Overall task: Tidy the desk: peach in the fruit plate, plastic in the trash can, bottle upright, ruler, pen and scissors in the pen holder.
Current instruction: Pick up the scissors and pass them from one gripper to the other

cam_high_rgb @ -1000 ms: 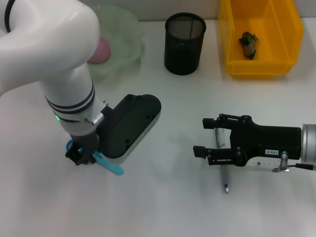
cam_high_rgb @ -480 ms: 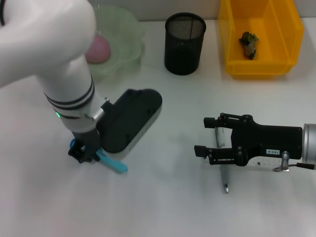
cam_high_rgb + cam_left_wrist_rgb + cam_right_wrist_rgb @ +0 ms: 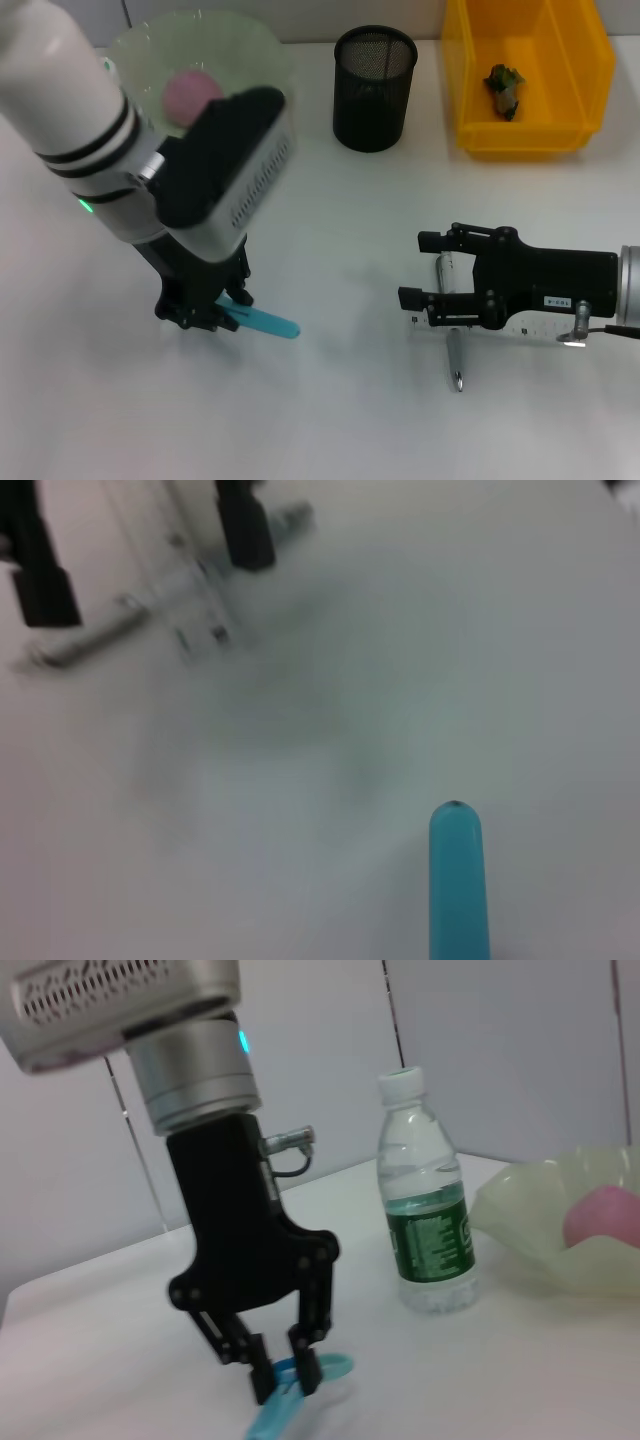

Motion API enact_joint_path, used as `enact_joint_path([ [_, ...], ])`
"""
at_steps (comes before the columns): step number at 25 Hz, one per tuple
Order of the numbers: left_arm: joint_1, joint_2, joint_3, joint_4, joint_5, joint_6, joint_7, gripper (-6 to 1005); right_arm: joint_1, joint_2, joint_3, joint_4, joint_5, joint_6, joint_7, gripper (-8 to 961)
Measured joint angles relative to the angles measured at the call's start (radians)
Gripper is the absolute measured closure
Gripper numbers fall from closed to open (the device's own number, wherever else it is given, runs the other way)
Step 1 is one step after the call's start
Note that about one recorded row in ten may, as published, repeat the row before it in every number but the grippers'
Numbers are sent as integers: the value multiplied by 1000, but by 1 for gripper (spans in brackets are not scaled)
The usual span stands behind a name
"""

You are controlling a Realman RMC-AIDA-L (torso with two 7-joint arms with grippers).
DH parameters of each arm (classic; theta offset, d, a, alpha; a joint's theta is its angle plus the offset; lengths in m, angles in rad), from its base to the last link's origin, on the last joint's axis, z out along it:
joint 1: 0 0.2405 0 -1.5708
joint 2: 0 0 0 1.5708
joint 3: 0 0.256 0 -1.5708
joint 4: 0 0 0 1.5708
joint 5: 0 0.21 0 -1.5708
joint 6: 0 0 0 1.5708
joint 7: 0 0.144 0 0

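Observation:
My left gripper is shut on the light blue handles of the scissors, low over the desk at front left. Their cyan blade cover points toward my right gripper. That gripper stands open, its fingers on either side of the pen's top end and over the clear ruler. The peach lies in the green fruit plate. Crumpled plastic sits in the yellow trash can. The bottle stands upright beside the plate, hidden in the head view.
The black mesh pen holder stands at the back centre between plate and trash can. My left arm's bulky white wrist hangs over the desk in front of the plate.
My left arm has risen and swung back and right, uncovering the plate and peach. The scissors moved right with it, blade now pointing right. The right gripper barely shifted.

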Motion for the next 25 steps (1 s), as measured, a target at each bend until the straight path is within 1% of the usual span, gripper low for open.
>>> enact_joint_path([
  [6,30,1,-135,-17,-107,25,11,765,0,-3,28,-2,-4,0,-2,125],
  [11,50,2,-213,-53,-194,27,10,763,0,-5,67,4,-4,0,-11,125],
  [12,52,2,-227,-64,-212,27,8,763,0,-5,72,6,-4,-1,-12,125],
  [16,52,2,-227,-64,-212,27,8,762,-1,-6,76,7,-4,-3,-12,124],
  [17,62,3,-259,-109,-275,34,2,761,-1,-7,77,7,-4,-4,-12,124],
  [20,62,3,-259,-109,-275,34,2,760,-1,-9,77,7,-5,-6,-12,124],
  [21,64,3,-297,-153,-319,38,1,760,-2,-9,77,7,-5,-8,-12,124],
  [23,64,3,-297,-153,-319,38,1,759,-3,-11,81,8,-5,-13,-12,124],
  [24,61,3,-355,-232,-362,33,-3,759,-5,-11,85,8,-5,-15,-12,124],
  [25,56,3,-373,-264,-377,32,-10,759,-6,-12,87,8,-5,-19,-12,124],
])
